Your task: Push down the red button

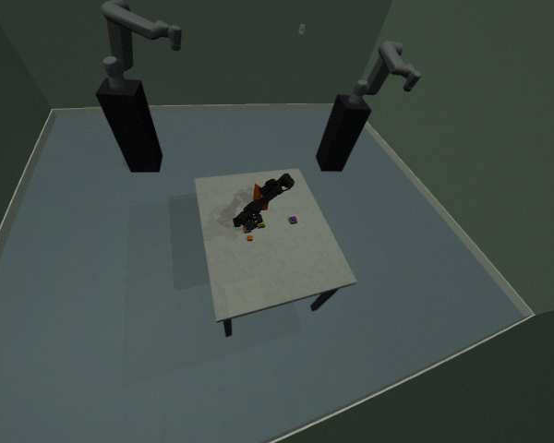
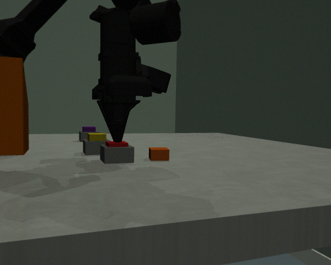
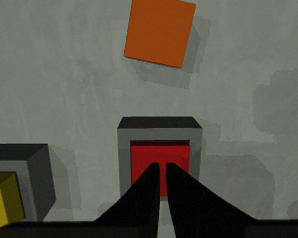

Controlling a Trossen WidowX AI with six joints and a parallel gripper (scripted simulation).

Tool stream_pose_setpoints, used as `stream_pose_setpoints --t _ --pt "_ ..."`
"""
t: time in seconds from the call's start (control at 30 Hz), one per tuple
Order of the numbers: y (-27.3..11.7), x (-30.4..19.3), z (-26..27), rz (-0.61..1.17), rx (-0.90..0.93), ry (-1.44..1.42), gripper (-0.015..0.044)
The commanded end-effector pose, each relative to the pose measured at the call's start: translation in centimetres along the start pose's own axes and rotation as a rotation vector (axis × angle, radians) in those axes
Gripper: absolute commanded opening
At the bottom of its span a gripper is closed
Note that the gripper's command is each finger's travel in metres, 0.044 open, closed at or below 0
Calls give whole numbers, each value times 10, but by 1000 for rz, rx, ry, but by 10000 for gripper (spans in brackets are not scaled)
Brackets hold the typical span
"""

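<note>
Both jaws are pinched together around nothing, our gripper tip resting on the red button at centre-left of the exterior view. Drifting sideways, we risk nudging the yellow button behind or the orange block right.

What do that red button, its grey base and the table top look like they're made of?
The red square button cap looks like matte plastic: flat colour, no shine. Its grey square housing looks similar, plastic or painted metal. The pale grey table top looks like stone or concrete, given its mottled patches; I can't be sure.
</note>
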State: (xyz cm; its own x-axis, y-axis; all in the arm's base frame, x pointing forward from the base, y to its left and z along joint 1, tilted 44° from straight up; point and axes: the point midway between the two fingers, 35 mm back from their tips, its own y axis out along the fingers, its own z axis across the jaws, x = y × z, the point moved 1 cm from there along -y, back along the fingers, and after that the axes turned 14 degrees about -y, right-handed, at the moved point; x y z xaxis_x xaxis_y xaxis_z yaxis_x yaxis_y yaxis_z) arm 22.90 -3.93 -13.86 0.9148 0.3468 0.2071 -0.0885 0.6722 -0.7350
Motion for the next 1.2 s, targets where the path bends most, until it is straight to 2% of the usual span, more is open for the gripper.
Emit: stream_pose_setpoints --t 0.0,0.37,0.5,0.6,0.67,0.8,1.07,1.17 --pt "2 0 1 0 5 6 20" --pt "2 0 1 0 5 6 20" --pt "-30 0 0 1 4 6 20" --pt "-33 -1 0 1 4 6 20" --pt "-37 9 6 5 -4 9 72" --pt "-58 59 47 15 -42 18 178" --pt "-81 128 177 4 -60 18 387" --pt "-87 135 234 -2 -43 14 400"
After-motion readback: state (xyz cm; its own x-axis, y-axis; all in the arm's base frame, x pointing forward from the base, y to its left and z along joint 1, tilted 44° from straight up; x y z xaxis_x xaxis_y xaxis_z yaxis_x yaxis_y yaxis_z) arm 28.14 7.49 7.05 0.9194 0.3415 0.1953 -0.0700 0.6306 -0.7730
